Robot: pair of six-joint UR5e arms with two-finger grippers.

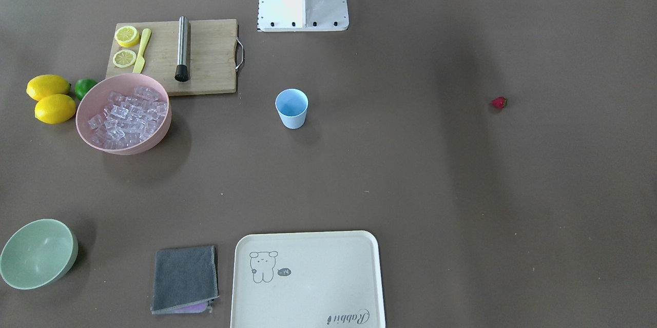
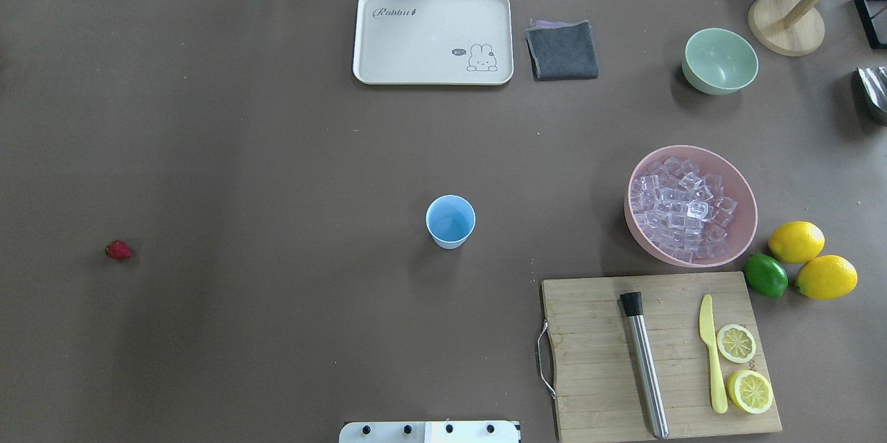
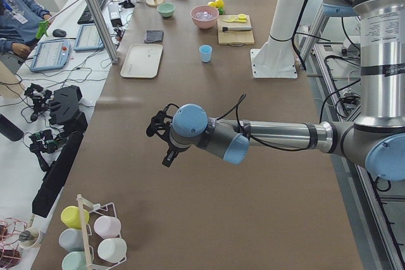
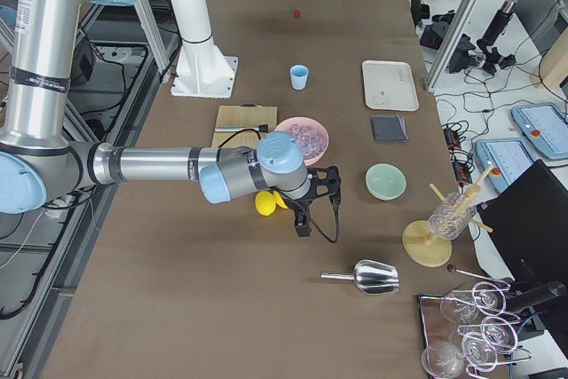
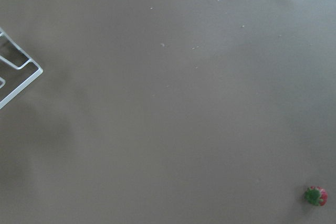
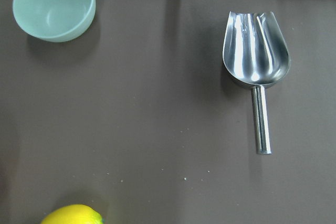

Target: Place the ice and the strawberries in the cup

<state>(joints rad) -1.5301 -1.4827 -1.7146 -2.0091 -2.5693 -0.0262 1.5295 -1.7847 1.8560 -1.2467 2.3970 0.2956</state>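
The light-blue cup (image 2: pixel 450 221) stands upright and empty at the table's middle, also in the front view (image 1: pixel 291 108). The ice (image 2: pixel 682 211) fills a pink bowl (image 2: pixel 747 202) to the cup's right. One red strawberry (image 2: pixel 118 249) lies alone far left on the table; it also shows in the left wrist view (image 5: pixel 316 196). My left gripper (image 3: pixel 159 140) shows only in the exterior left view, hovering above the table's left end. My right gripper (image 4: pixel 312 206) shows only in the exterior right view, beyond the lemons. I cannot tell whether either is open or shut.
A cutting board (image 2: pixel 596 360) holds a steel muddler (image 2: pixel 644 367), a yellow knife (image 2: pixel 710 349) and lemon halves. Two lemons (image 2: pixel 811 259) and a lime (image 2: pixel 766 275) lie beside it. A tray (image 2: pixel 433 37), grey cloth (image 2: pixel 563 50), green bowl (image 2: pixel 719 60) and metal scoop (image 6: pixel 256 51) lie farther off.
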